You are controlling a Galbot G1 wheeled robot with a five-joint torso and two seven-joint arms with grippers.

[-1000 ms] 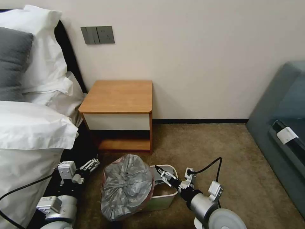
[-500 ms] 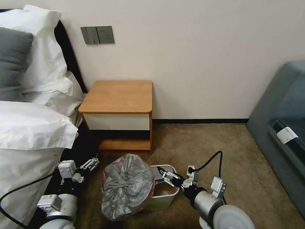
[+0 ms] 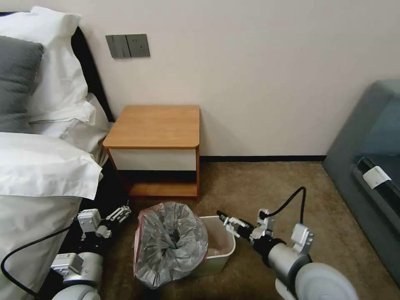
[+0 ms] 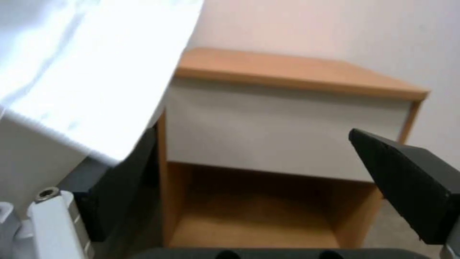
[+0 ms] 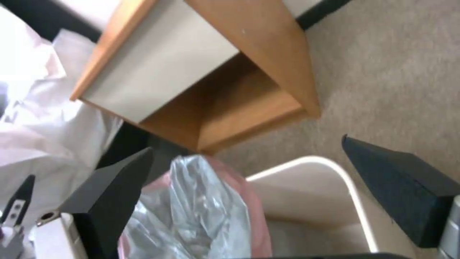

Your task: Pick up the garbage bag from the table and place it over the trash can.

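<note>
The garbage bag (image 3: pixel 171 243), crinkled grey plastic with a pinkish edge, is bunched over the left half of the trash can (image 3: pixel 227 243), whose cream right half shows open inside. My right gripper (image 3: pixel 228 220) hovers open just right of the bin's far rim, apart from the bag. In the right wrist view the open gripper (image 5: pixel 248 144) frames the bag (image 5: pixel 206 212) and the bin rim (image 5: pixel 345 180). My left gripper (image 3: pixel 121 213) stands open, low beside the bed and left of the bag. The table (image 3: pixel 156 125) stands behind the bin with a bare top.
A bed with white pillows (image 3: pixel 37 166) crowds the left side. A grey upholstered seat (image 3: pixel 366 166) stands at the right. Brown carpet (image 3: pixel 258 187) lies open between the table and the seat. The wall runs close behind the table.
My right gripper has drawn back to the right and out of the bin. The bag still sits over the bin's left half. The left arm has barely moved.
</note>
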